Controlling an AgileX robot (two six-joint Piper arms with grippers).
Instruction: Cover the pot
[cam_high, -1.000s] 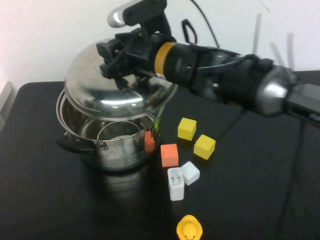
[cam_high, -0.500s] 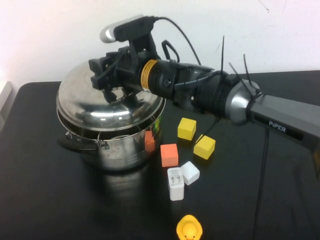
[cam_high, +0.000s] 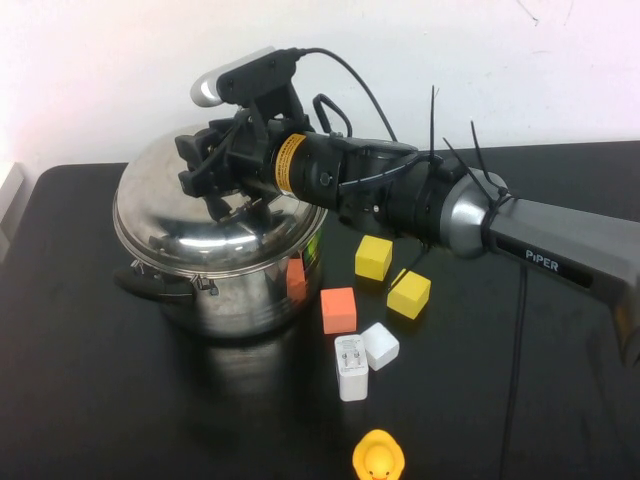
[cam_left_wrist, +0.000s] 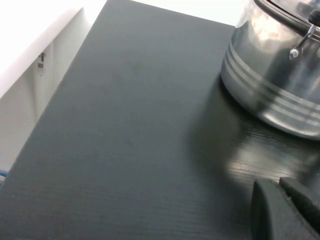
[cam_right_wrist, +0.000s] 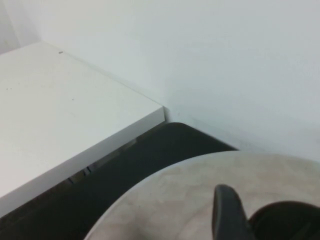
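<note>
On pot (cam_high: 245, 300), lid (cam_high: 200, 225) seated, pretty much covered; right tool (cam_high: 215, 180) clamped on knob, release left. Left tool (cam_left_wrist: 285, 210) parked near pot above bench (cam_left_wrist: 125, 140), fingers together.

"PiPER" on right arm (cam_high: 560, 262)

A shiny silver steel pot (cam_high: 240, 295) with black side handles carries a mirror-bright silver lid (cam_high: 190, 230) on a black tabletop (cam_high: 120, 400). The black right gripper (cam_high: 215, 165) has a yellow band behind it. Nearby: two yellow blocks (cam_high: 373, 257), an orange block (cam_high: 339, 309), a white block (cam_high: 380, 345), a white charger (cam_high: 351, 368), a yellow duck (cam_high: 379, 458).
</note>
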